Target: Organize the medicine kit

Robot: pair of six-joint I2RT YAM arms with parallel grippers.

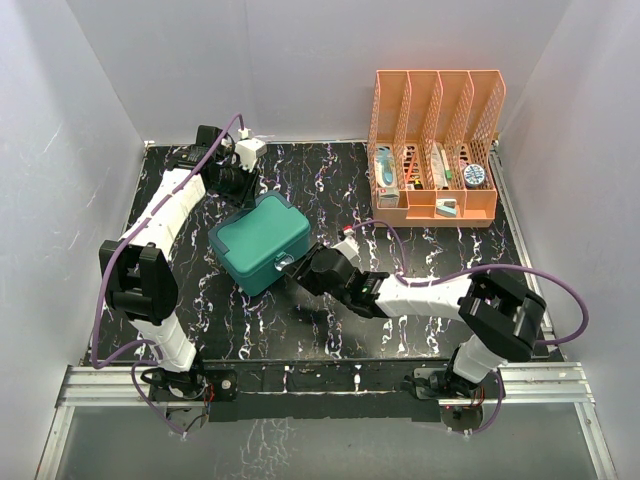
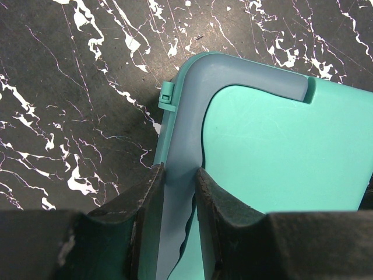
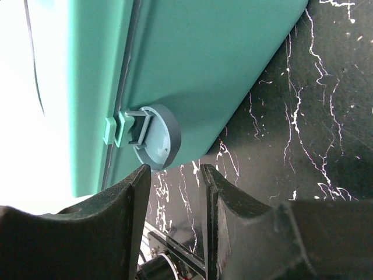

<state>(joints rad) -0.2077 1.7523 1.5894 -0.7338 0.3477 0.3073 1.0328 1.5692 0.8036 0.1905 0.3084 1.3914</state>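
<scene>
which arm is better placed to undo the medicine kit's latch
Right: the right gripper, open, sits at the front latch; the left gripper is part open over the grey lid rim of the medicine kit.

One medicine kit (image 1: 262, 240), teal, lying between the left pincer (image 1: 248, 192) and the right pincer (image 1: 290, 263); two pincers in all; one round grey latch (image 3: 152, 135) on the kit, just ahead of the right pincer; one small teal clip (image 2: 167, 96) on its side, just beyond the left pincer; one orange mesh rack (image 1: 437, 120), well apart from the right pincer, with four tall slots; small packets (image 1: 447, 208) in it, too small to count; one marbled table (image 1: 330, 180).
</scene>
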